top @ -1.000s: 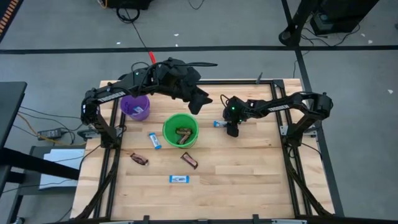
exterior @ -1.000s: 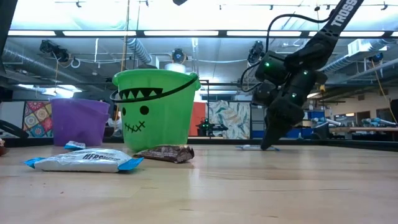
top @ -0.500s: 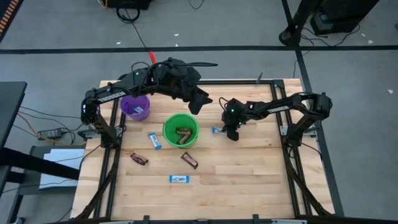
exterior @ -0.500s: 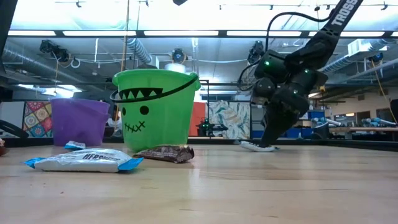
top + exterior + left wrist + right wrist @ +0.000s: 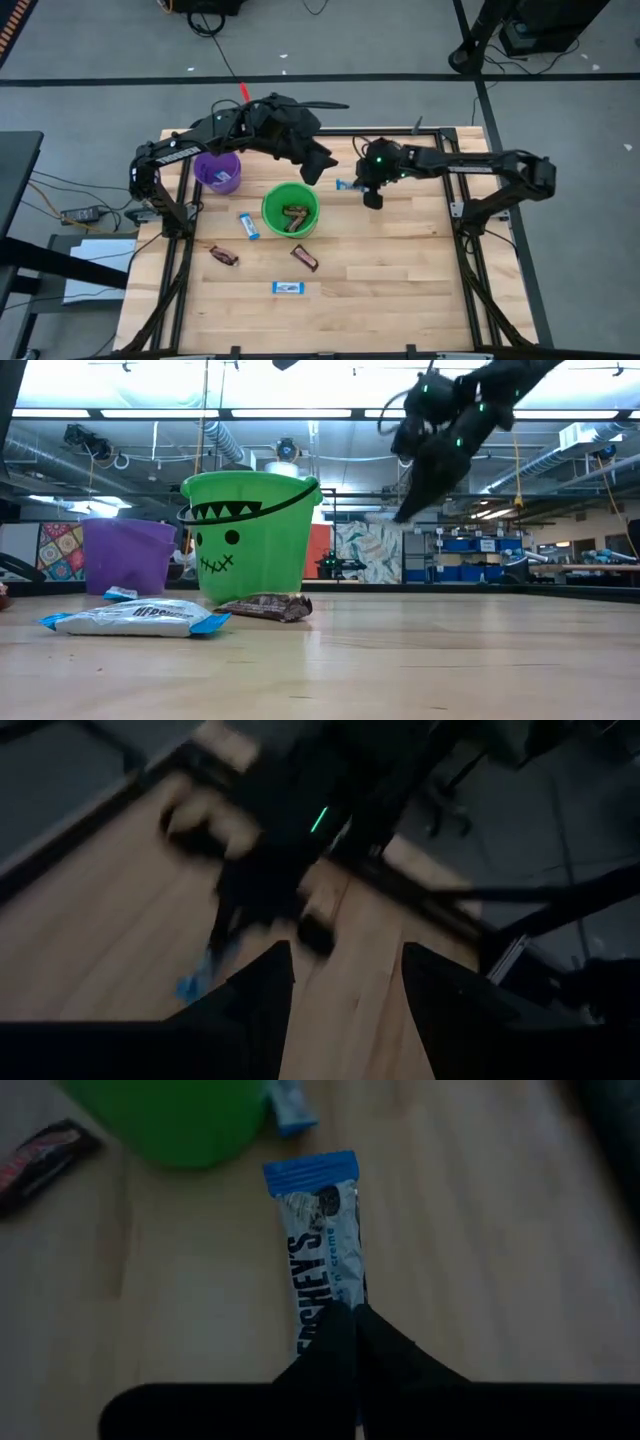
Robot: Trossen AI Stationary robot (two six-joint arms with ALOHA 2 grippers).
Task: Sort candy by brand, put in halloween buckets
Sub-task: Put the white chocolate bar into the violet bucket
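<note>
Right gripper (image 5: 362, 187) is up off the table, right of the green bucket (image 5: 290, 209), fingers (image 5: 385, 1360) clamped on one end of a blue-and-white candy bar (image 5: 322, 1273), which hangs free above the wood. In the high view the bar shows just left of the gripper.

Left gripper (image 5: 318, 166) hovers just far-right of the green bucket, between it and the right gripper, fingers (image 5: 262, 982) spread apart, holding nothing.

Green bucket sits mid-table with two brown bars (image 5: 294, 214) inside. Purple bucket (image 5: 217, 172) is far-left of it, a blue bar inside.

On the table: a blue-and-white bar (image 5: 248, 226) just left of the green bucket, a brown bar (image 5: 223, 256) near-left, a brown bar (image 5: 304, 258) near the green bucket's near side, a blue-and-white bar (image 5: 288, 288) nearest.
</note>
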